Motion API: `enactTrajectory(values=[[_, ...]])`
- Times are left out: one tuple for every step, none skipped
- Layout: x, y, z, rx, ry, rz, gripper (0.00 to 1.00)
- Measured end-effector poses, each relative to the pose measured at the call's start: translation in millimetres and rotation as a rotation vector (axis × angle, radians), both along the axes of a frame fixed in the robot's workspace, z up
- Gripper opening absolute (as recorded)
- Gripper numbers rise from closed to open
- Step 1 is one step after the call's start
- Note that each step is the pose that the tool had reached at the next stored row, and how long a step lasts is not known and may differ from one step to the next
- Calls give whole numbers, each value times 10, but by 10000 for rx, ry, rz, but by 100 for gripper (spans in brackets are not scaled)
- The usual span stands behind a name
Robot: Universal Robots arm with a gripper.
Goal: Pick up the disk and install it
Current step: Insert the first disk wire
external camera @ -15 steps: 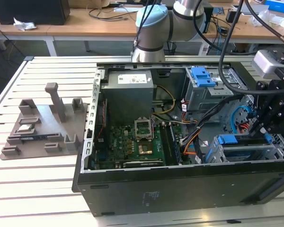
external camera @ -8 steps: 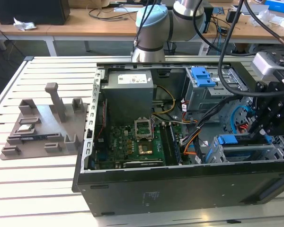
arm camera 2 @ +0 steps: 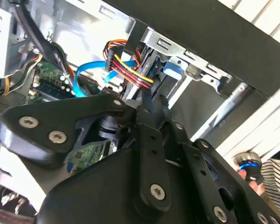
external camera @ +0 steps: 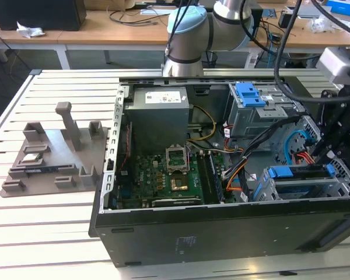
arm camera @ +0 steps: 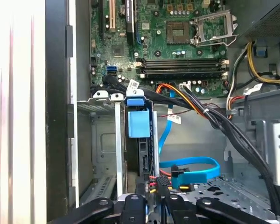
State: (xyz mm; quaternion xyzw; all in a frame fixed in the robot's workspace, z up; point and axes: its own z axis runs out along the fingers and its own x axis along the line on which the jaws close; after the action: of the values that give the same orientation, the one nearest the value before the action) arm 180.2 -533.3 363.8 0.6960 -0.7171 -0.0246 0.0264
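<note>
The disk stands on edge in the lower drive cage of the open computer case, its blue end tab level with the cage's front lip. In the exterior view the disk sits at the case's lower right. My gripper is over the disk's far end, where the red and yellow cables run, and its fingers are clear above the disk's upper edge. The exterior view shows the gripper just right of the cage. In the second wrist view the gripper meets beside the blue tab.
A blue data cable loops beside the cage, and a black cable bundle crosses above it. A second blue caddy sits in the upper bay. The grey power-supply box and motherboard fill the case's left. A grey fixture lies on the table.
</note>
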Motion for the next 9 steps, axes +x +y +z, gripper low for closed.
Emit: enactTrajectory(values=[[0, 6, 82, 0, 0, 0, 16], [0, 9, 124, 0, 0, 0, 11], [0, 10, 161, 1, -1, 0, 11], [0, 13, 239, 1, 0, -1, 11], [0, 15, 303, 1, 0, -1, 11], [0, 14, 315, 3, 0, -1, 11], [0, 14, 316, 3, 0, 0, 11], [0, 14, 316, 2, 1, 0, 11], [0, 14, 316, 2, 0, 0, 11]])
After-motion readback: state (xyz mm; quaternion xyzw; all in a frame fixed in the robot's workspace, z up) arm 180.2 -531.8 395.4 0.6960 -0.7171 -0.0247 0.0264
